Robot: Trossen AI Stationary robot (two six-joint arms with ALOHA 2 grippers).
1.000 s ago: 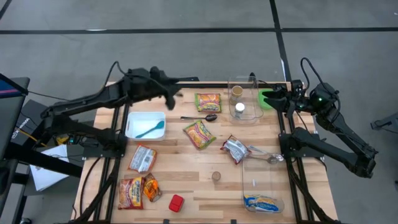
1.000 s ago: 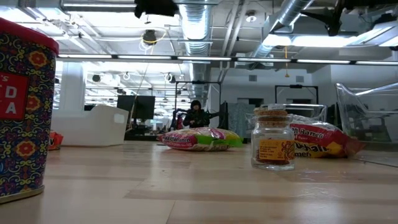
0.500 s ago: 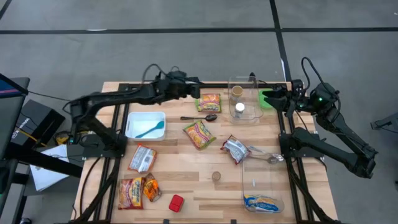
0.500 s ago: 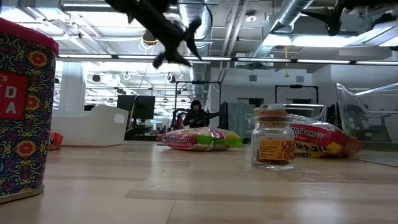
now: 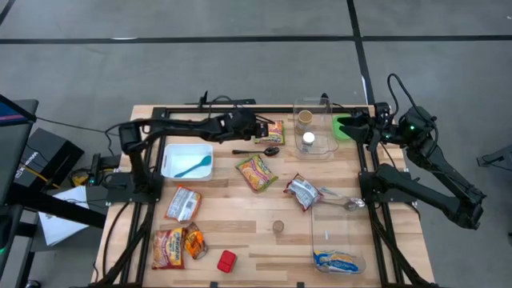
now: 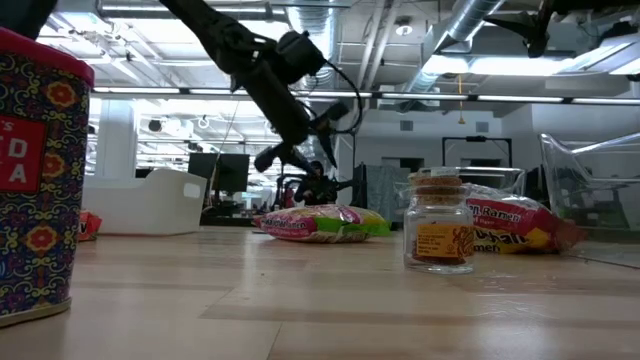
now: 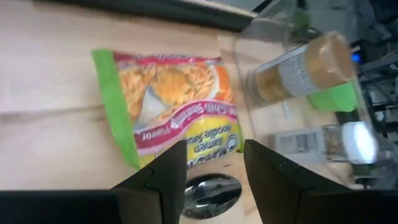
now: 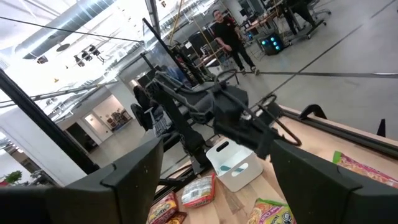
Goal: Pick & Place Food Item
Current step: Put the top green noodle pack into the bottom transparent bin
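**Left hand over the noodle packet at the counter's far edge**

The left hand (image 5: 261, 130) is stretched out low over the far side of the counter (image 5: 240, 232), its two fingers (image 7: 166, 171) parted with a moderate gap and nothing between them. Just past the fingertips lies a noodle packet (image 5: 269, 131) with a green edge (flat, print side up), and a dark spoon (image 5: 260, 151) sits at 6 o'clock from it, close by. At 3 o'clock from the packet stands a clear bin (image 5: 314, 128) holding two jars. In the left wrist view the packet (image 7: 168, 106) lies just ahead of the fingers, apart from them, with the spoon bowl (image 7: 211, 190) below the gap.

The right hand (image 5: 346, 126) waits at the counter's far right corner, beside the bin, fingers spread wide and empty.

Elsewhere on the counter: a white tub (image 5: 189, 161) with a blue spoon inside at 9 o'clock from centre, a second noodle packet (image 5: 257, 173) at centre, a silver pouch (image 5: 302, 192) at 3 o'clock, and a red block (image 5: 227, 261) near the front edge. In the low view a small jar (image 6: 440, 234) stands in front.
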